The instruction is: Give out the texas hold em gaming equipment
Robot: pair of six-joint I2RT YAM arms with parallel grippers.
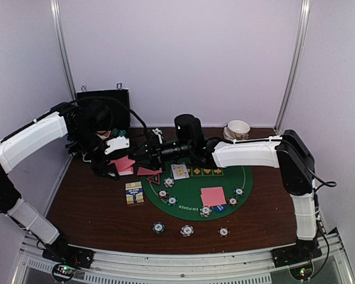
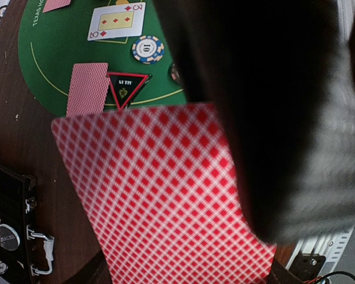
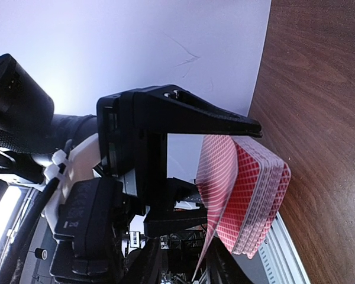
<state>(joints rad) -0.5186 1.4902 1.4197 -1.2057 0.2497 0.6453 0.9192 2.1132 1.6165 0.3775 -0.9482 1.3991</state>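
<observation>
1. The left gripper [image 1: 118,165] is clamped tight on the deck of pink-backed cards [image 2: 165,195], holding it up over the table [image 1: 89,207] near its left edge.
2. The right gripper [image 1: 147,155] sits right at the deck, and I can't tell how its jaws stand.
3. A single pink-backed card [image 1: 149,171] lies at the left edge of the green mat [image 1: 189,188], just beside the triangular marker [image 1: 154,178].
4. Three poker chips [image 1: 187,230] sit on bare wood along the table's near edge.

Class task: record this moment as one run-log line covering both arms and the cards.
left fingers: shut on stack of pink-backed playing cards | right fingers: at the stack, grip unclear
</observation>
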